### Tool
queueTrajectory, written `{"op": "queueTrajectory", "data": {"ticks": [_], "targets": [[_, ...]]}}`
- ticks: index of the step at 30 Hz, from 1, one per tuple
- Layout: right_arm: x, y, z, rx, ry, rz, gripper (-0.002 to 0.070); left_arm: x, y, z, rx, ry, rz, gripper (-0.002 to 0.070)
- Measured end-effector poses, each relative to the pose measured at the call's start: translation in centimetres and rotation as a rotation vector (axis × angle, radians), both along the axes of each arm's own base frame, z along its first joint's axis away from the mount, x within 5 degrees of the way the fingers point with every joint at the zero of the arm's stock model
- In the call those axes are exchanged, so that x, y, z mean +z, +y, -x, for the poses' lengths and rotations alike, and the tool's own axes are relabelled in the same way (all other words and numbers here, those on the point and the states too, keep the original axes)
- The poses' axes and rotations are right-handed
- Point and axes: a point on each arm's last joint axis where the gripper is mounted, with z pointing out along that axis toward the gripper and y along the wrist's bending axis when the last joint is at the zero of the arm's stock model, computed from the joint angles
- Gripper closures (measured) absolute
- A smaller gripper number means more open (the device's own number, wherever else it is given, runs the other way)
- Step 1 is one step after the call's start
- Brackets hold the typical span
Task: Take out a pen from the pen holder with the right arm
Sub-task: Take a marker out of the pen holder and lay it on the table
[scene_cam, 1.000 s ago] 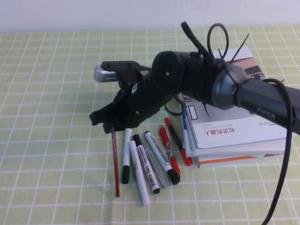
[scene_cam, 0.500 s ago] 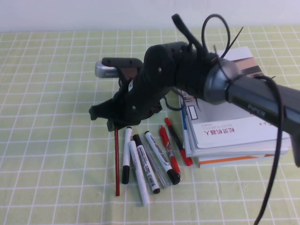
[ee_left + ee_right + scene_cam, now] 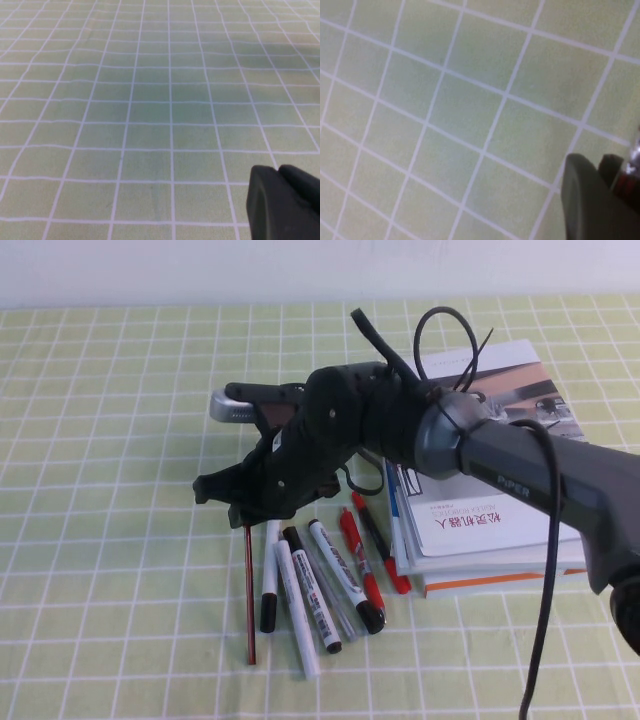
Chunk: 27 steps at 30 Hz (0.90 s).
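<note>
My right gripper (image 3: 238, 512) reaches leftward over the table, low over the upper ends of a row of pens. It is shut, and the top of a thin dark red pencil (image 3: 248, 590) meets its tips; the pencil's lower end rests on the cloth. In the right wrist view the fingers (image 3: 580, 195) stand together with a red shaft (image 3: 624, 184) pressed at their side. No pen holder shows in any view. My left gripper (image 3: 277, 172) is seen only in its own wrist view, shut, hovering over bare checked cloth.
Several markers lie side by side right of the pencil: white ones (image 3: 297, 605) and red ones (image 3: 360, 562). A stack of books (image 3: 500, 505) sits right of them. The arm's cables (image 3: 445, 340) loop above the wrist. Green checked cloth (image 3: 100, 540) covers the table.
The right arm has swung slightly leftward and lower. The pencil's top end shifted a little with the gripper; its lower end stayed put. The markers have not moved.
</note>
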Motion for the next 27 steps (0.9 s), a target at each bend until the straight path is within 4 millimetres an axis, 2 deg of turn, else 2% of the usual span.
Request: {"op": "queueTrajectory", "data": {"ticks": [4, 11, 17, 20, 22, 27], "targets": [[-0.6, 0.0, -0.1, 0.007, 0.004, 0.017, 0.0615, 0.0, 0.0, 0.0, 0.0, 0.0, 0.0, 0.068], [-1.1, -0.1, -0.2, 0.012, 0.007, 0.039, 0.0435, 0.0, 0.0, 0.0, 0.0, 0.0, 0.0, 0.068], [-1.0, -0.3, 0.0, 0.024, 0.014, 0.061, 0.0387, 0.0, 0.0, 0.0, 0.0, 0.0, 0.0, 0.068], [0.2, -0.8, 0.4, 0.048, -0.011, 0.096, 0.0388, 0.0, 0.0, 0.0, 0.0, 0.0, 0.0, 0.068], [2.7, -1.0, 1.5, 0.085, -0.07, 0.129, 0.0407, 0.0, 0.0, 0.0, 0.0, 0.0, 0.0, 0.068], [8.7, -2.1, 5.6, 0.164, -0.225, 0.165, 0.0554, 0.0, 0.0, 0.0, 0.0, 0.0, 0.0, 0.068]]}}
